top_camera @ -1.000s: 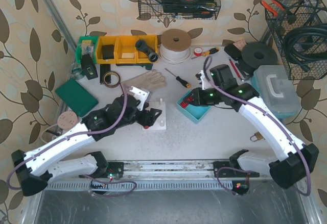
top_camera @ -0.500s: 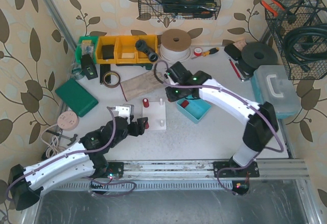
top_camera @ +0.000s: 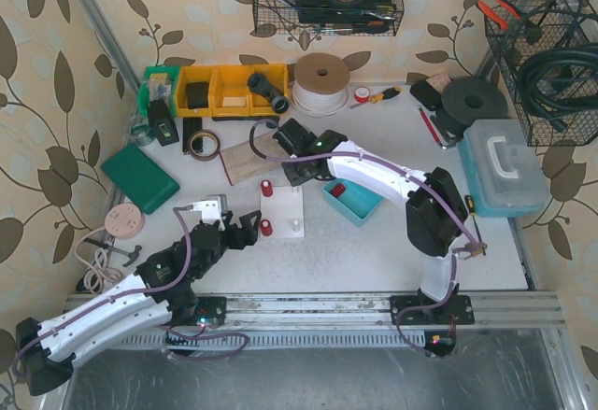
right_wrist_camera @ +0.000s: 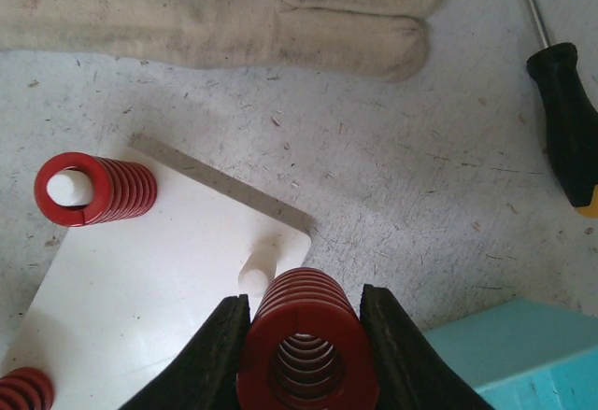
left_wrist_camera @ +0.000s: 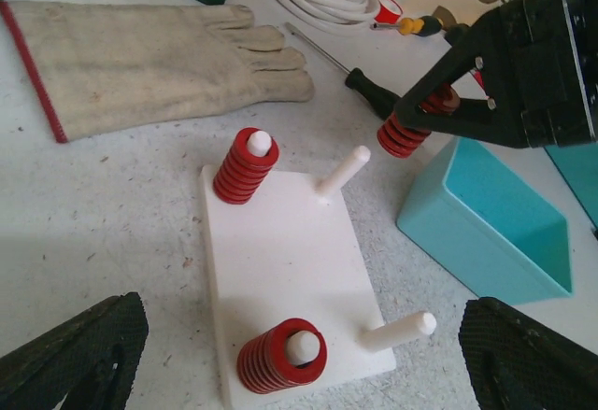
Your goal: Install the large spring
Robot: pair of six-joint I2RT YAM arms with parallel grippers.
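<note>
My right gripper (right_wrist_camera: 308, 349) is shut on a large red spring (right_wrist_camera: 308, 321), held well above the table beside a bare white peg (right_wrist_camera: 257, 275) at the far right corner of the white peg plate (left_wrist_camera: 280, 261). From above, that gripper (top_camera: 297, 171) hovers at the plate's far edge. Two red springs (left_wrist_camera: 246, 165) (left_wrist_camera: 280, 356) sit on the plate's left pegs. Two right pegs (left_wrist_camera: 343, 169) (left_wrist_camera: 397, 332) are bare. My left gripper (left_wrist_camera: 299, 335) stands wide open at the plate's near end, holding nothing; its fingertips (left_wrist_camera: 84, 349) are above and left of the near spring.
A teal bin (top_camera: 353, 199) lies right of the plate. A work glove (left_wrist_camera: 149, 50) and a screwdriver (right_wrist_camera: 570, 120) lie just beyond it. Yellow bins (top_camera: 231, 91), a cable coil (top_camera: 321, 83), a tape roll (top_camera: 202, 143) and a green case (top_camera: 140, 177) fill the back and left.
My right arm swung left from the teal bin to the plate's far edge, carrying the spring. My left arm pulled back toward the near left and its jaws opened wider.
</note>
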